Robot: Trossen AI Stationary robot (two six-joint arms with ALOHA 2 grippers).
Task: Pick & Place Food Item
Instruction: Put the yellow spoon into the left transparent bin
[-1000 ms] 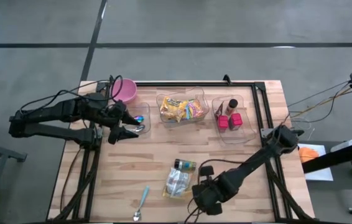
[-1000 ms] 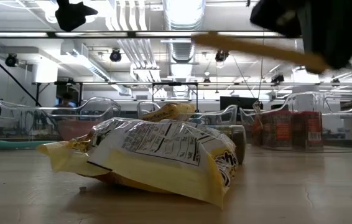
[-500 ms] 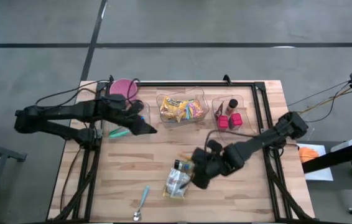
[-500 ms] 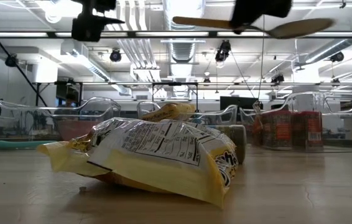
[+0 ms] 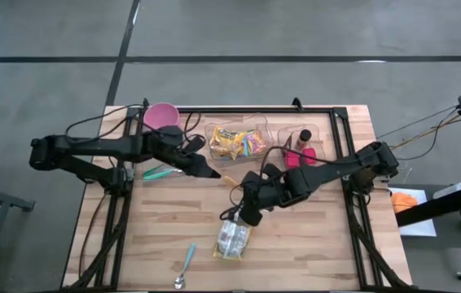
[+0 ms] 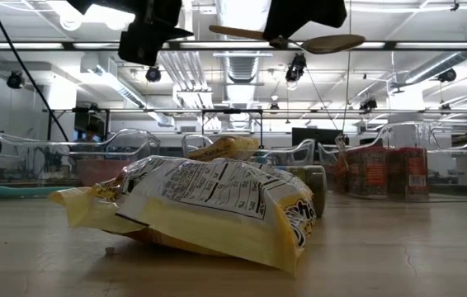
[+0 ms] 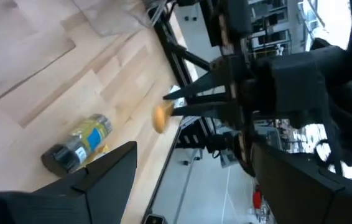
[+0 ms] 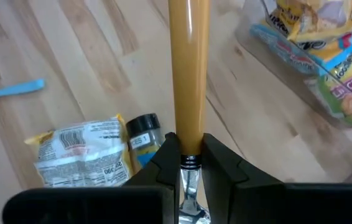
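Note:
My right gripper (image 5: 245, 208) hangs above the table's middle, shut on a utensil with a long tan handle (image 8: 188, 74). The handle's free end (image 5: 229, 181) points at my left gripper (image 5: 208, 172), which stands open a little way from it and touches nothing. In the left wrist view the handle's tip (image 7: 162, 117) shows beyond the two spread fingers. Under my right gripper a yellow snack bag (image 5: 232, 239) lies flat on the wood, and beside it a dark spice jar (image 8: 142, 138) lies on its side. My right gripper pinches the utensil between its two fingers (image 8: 166, 158), where the tan handle meets a metal part (image 8: 190, 149). The handle runs straight out ahead, in line with the fingers. The utensil is lifted clear of the table and lies about level (image 6: 287, 37).
Along the far edge stand a pink bowl (image 5: 161, 116), a clear bin of snack packets (image 5: 239, 142) and a clear bin with red cans (image 5: 302, 155). A teal utensil (image 5: 157, 172) lies at the left. A blue spoon (image 5: 186, 264) lies near the front edge.
My right gripper has risen from near the table's front edge and swung toward the far left, carrying the utensil over the snack bag and turning it. My left gripper has come from the left bin toward the table's middle and has rolled.

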